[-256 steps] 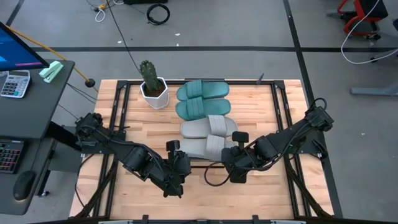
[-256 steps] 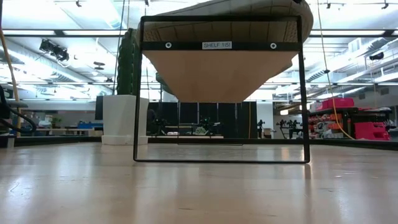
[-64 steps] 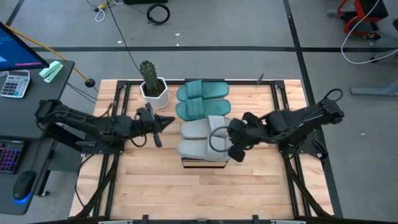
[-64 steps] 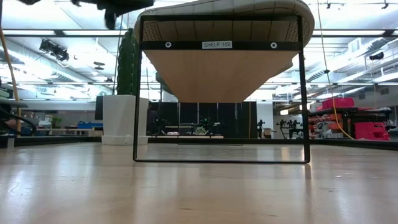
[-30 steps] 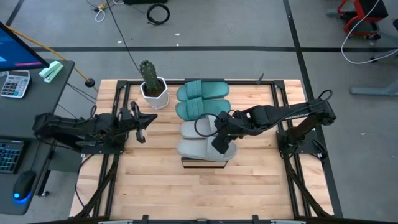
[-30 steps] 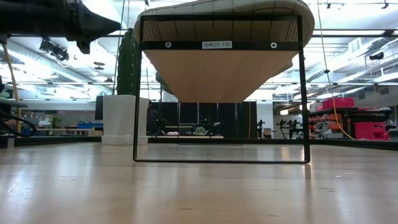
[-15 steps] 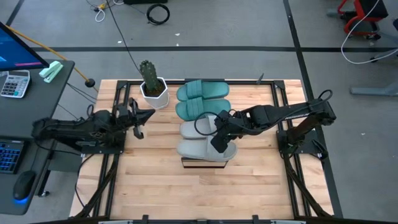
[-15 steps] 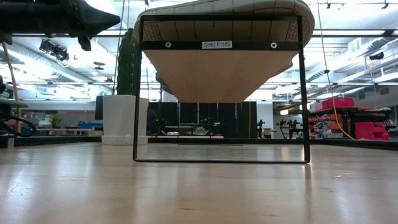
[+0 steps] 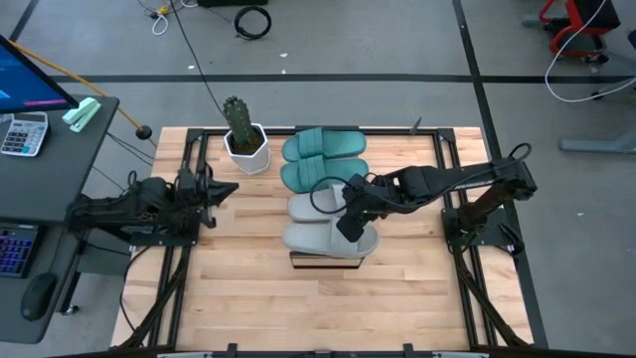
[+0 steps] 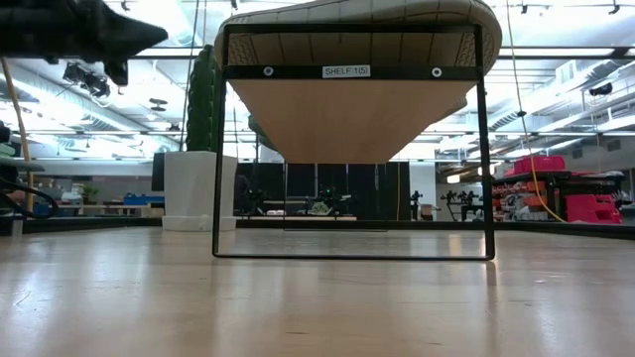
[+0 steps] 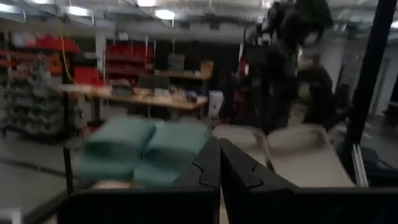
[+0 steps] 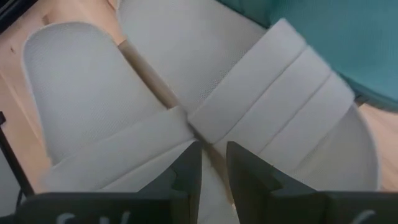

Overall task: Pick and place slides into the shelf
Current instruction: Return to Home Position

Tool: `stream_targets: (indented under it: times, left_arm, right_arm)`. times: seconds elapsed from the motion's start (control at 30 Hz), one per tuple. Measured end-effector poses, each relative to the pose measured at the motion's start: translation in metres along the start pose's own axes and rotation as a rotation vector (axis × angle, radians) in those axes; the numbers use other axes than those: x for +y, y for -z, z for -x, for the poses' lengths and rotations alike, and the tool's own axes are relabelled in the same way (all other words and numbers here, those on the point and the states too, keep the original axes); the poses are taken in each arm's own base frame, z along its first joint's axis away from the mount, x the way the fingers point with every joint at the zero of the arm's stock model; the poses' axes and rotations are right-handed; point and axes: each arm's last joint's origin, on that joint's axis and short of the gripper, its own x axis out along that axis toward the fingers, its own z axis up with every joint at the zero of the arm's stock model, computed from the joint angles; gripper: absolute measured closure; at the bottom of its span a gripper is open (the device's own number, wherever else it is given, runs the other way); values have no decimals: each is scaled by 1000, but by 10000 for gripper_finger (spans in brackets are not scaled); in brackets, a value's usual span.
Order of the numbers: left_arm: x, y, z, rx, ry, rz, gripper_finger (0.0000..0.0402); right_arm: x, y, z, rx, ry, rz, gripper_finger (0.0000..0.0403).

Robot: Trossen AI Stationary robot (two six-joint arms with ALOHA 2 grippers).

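Left gripper (image 9: 211, 189) has drawn back toward the table's left edge since half a second ago, well clear of the shoes; right gripper (image 9: 349, 216) has not budged, parked low over the straps of the grey slides (image 9: 316, 207); left jaws pressed together on nothing in the left wrist view; right jaws a narrow slot apart, holding nothing, fingertips (image 12: 188, 167) just above where the two grey straps meet; all four shoes sit in a row on the shelf (image 10: 347, 114), teal slides (image 9: 325, 145) at the far end, grey pair at the near end, nearest grey one close to the shelf's front edge; placing looks done, only the retreat is left; judgement: right arm should rise straight up off the straps before swinging back to its side, jaws kept off the foam, since a sideways pull from this height could snag a strap and drag the near grey shoe off the end; left arm should fold back along its present line; potted cactus (image 9: 241, 132) stands at the far left corner of the plank tabletop (image 9: 407, 298), just beyond the left gripper, so no swing toward it; a desk (image 9: 60, 169) with a calculator (image 9: 22, 132) lies off the left side, behind the left arm; nothing else near the right arm's way back.
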Motion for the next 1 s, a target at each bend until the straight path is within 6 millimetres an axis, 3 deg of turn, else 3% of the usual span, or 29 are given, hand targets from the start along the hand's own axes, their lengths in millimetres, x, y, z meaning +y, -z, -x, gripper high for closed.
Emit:
stream_targets:
  times: [0.43,0.73,1.0]
  left_arm:
    - [2,13,7,133,4,-17,396]
    - [3,20,8,193,4,-18,398]
    - [3,39,4,92,20,56,399]
  right_arm:
    - [-15,-16,-4,4,11,2,321]
    - [-16,-16,-4,7,8,-11,321]
    - [-16,-16,-4,10,6,-28,323]
